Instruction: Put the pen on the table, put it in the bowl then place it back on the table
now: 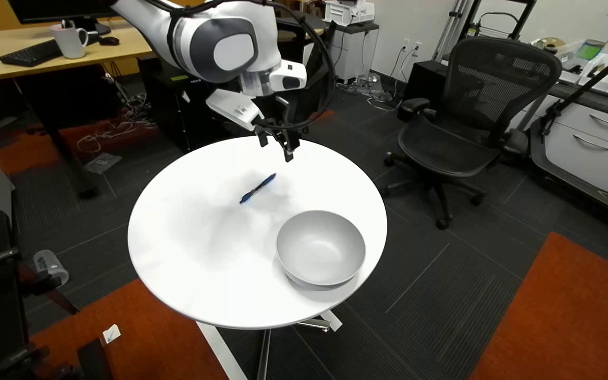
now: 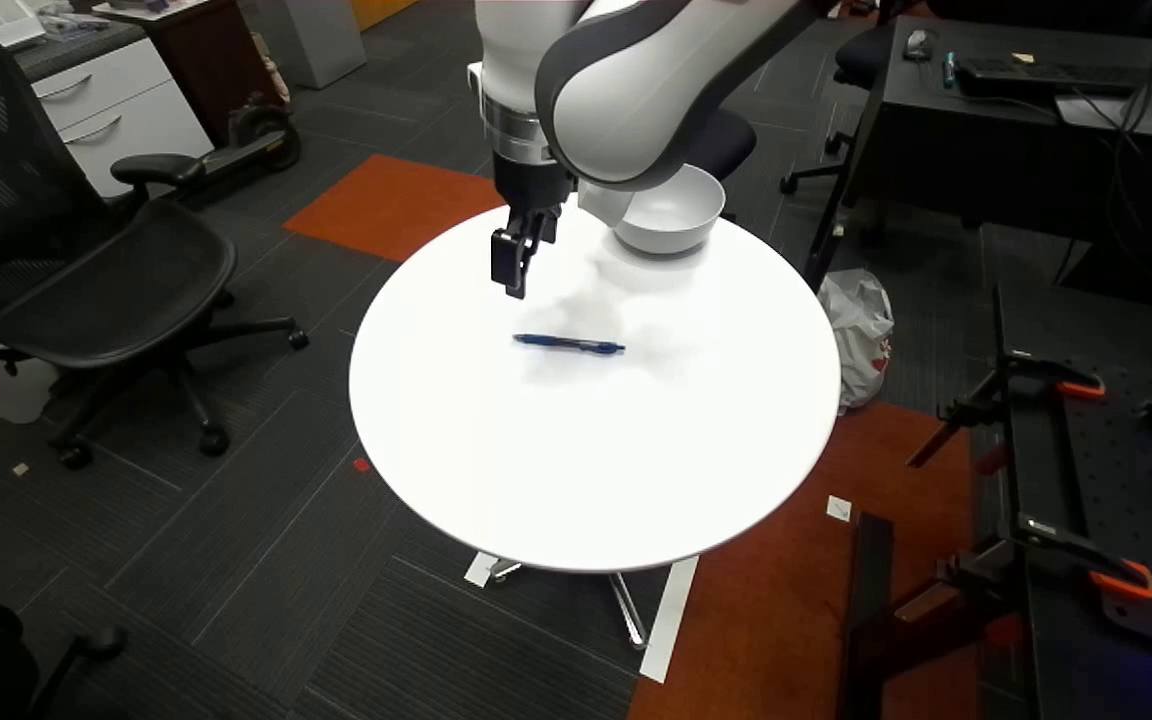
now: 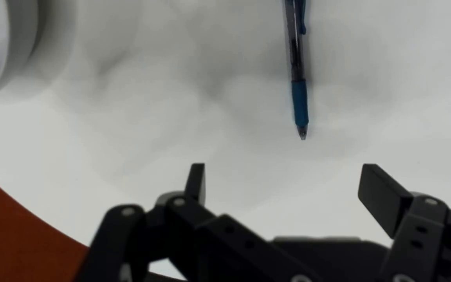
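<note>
The pen (image 1: 257,188) lies flat near the middle of the round white table (image 1: 188,227), its dark blue length in sight in both exterior views. In the wrist view we see its blue-green grip and writing tip pointing towards the gripper (image 3: 282,184), while the clip end runs out of that view. Soft grey shadows (image 1: 225,232) spread over the table around it. Also on the table, close to the rim, we find the grey bowl (image 1: 321,248), upright and apart from the pen.

The gripper hangs above the table, clear of both pen and bowl. Its two black fingers (image 3: 384,199) stand wide apart, and we look between them onto the white top of the table. In an exterior view the white and grey arm (image 2: 636,110) reaches over the table and hides part of the bowl; a black cable (image 1: 302,21) loops out from it.

Under the table we make out shiny metal legs (image 2: 629,610), and a white strip (image 2: 671,620) on the dark floor (image 2: 236,520) just beside them. Beside the table, apart from it, stands a black chair (image 1: 446,150) with a mesh back, in both exterior views. Well apart from the table we see a wooden desk (image 1: 8,38) bearing a pale mug (image 1: 69,42), a black keyboard (image 1: 32,53) and part of a monitor (image 1: 56,9).
</note>
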Robot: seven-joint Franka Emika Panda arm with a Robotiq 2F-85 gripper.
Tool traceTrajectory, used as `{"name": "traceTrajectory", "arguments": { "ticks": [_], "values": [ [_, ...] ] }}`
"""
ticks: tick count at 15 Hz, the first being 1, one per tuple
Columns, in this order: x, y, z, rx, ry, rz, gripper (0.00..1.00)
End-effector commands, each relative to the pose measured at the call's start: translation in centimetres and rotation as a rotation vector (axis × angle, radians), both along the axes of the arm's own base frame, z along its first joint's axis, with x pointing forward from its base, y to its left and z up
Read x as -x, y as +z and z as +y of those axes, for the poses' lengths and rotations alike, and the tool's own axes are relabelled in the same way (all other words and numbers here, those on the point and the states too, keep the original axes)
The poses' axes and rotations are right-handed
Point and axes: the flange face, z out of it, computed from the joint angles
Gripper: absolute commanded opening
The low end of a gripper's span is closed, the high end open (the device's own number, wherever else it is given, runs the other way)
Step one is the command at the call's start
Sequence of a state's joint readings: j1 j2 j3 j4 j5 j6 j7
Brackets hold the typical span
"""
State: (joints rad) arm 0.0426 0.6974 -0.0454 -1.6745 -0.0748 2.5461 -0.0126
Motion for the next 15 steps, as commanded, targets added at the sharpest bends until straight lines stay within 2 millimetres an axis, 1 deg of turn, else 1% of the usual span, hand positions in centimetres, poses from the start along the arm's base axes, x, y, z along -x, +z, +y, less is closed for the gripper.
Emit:
{"name": "traceTrajectory", "arguments": {
  "ticks": [1, 4, 6, 11, 13, 15],
  "values": [
    [0.3, -1.1, -0.4, 0.005, 0.139, 0.046, 1.0],
    [0.5, -2.2, -0.8, 0.006, 0.235, 0.083, 1.0],
    [0.5, -2.9, -1.5, 0.008, 0.282, 0.108, 1.0],
    [0.6, -4.4, -3.1, 0.01, 0.339, 0.167, 1.0],
    [0.6, -4.9, -3.1, 0.015, 0.337, 0.176, 1.0],
    [0.7, -5.3, -2.6, 0.026, 0.335, 0.178, 1.0]
  ]
}}
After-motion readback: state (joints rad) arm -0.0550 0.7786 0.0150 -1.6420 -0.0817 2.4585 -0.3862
